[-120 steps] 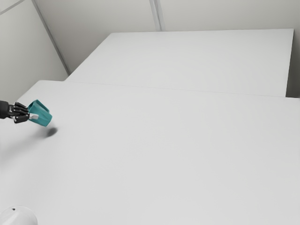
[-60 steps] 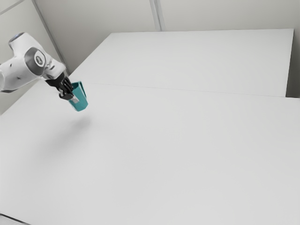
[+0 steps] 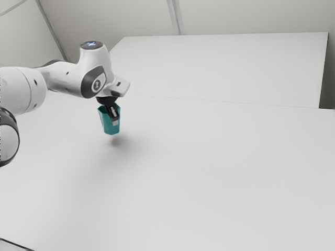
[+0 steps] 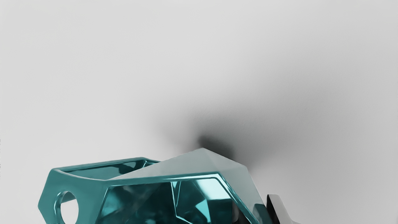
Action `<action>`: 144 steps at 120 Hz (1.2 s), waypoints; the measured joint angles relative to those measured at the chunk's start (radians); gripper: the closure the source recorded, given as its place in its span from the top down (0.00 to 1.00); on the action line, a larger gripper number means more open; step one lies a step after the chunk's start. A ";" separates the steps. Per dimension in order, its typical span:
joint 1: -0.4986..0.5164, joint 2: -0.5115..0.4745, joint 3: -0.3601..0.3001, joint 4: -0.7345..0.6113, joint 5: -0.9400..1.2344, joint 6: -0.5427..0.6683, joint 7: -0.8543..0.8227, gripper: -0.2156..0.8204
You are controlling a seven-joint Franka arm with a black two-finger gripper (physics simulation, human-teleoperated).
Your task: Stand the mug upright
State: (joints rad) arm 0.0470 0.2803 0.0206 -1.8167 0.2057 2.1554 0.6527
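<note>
My claw [image 3: 113, 120] is pinching the wall of the teal mug [image 3: 107, 127], one finger outside, the other apparently inside. I'm holding it nearly upright, mouth up, its handle [image 4: 46, 200] pointing away from my outer finger. Beneath, its shadow [image 3: 116, 141] is falling on the white tabletop [image 3: 209, 172].

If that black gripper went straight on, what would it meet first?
The table, I think: the gripper points down, so the mug it holds would touch first. The gap is unclear.
</note>
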 joint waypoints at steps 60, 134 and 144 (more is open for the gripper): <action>-0.082 0.061 -0.027 -0.002 0.045 0.191 -0.559 0.08; -0.153 -0.057 -0.178 -0.170 0.006 0.187 -1.056 0.08; -0.153 -0.099 -0.196 -0.216 -0.019 0.149 -1.112 0.08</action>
State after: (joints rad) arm -0.1062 0.1813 -0.1749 -2.0323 0.1870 2.3047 -0.4595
